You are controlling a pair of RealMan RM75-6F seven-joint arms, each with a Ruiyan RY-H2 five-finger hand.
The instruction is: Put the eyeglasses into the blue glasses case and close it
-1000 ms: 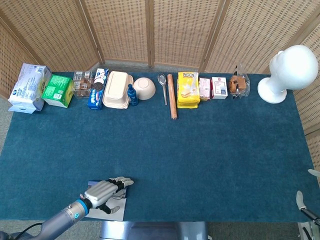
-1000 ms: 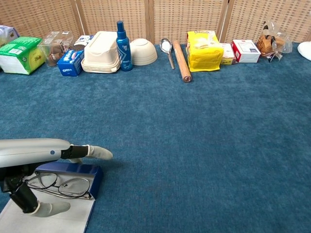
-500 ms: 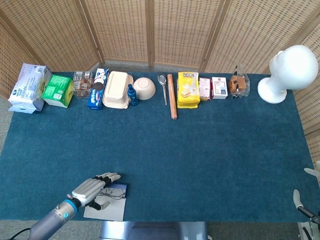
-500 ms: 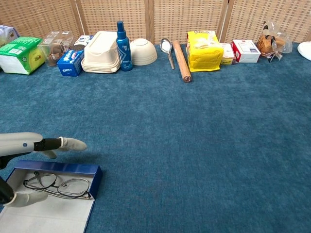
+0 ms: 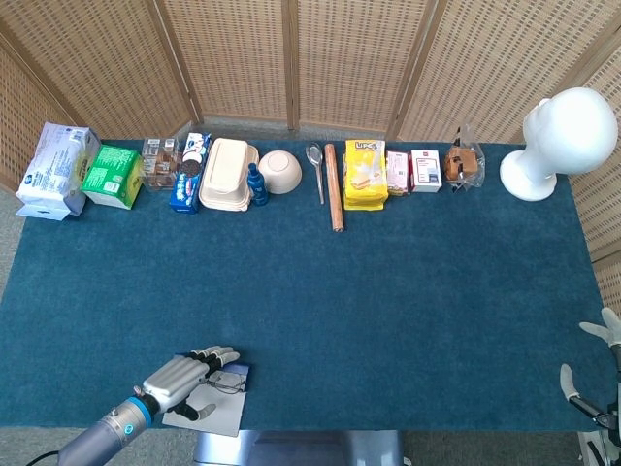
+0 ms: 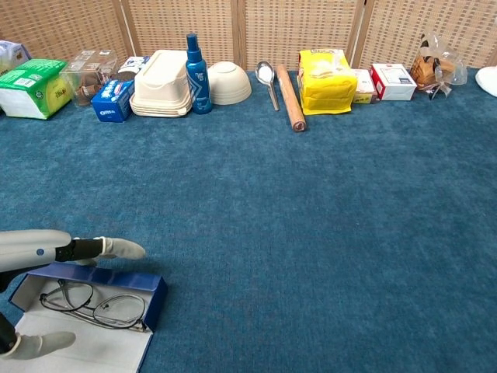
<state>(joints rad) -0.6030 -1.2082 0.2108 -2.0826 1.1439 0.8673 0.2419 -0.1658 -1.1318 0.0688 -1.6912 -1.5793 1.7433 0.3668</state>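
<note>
Now: glasses in the open case

Inside the blue glasses case (image 6: 152, 294), lid open at the table's near left edge, lie the eyeglasses (image 6: 93, 305). Left hand (image 5: 182, 378) hovers above, fingers spread, holding nothing. Right hand (image 5: 594, 374) at the far right edge: grip unclear.

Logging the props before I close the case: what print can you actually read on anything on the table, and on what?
"OREO": blue biscuit box, back row.
Yellow bag: lettering at its top edge, too blurred to read.
Green pack, blue bottle, red-and-white box, white packet: print too small to read.
Glasses case, eyeglasses: no text visible.
</note>
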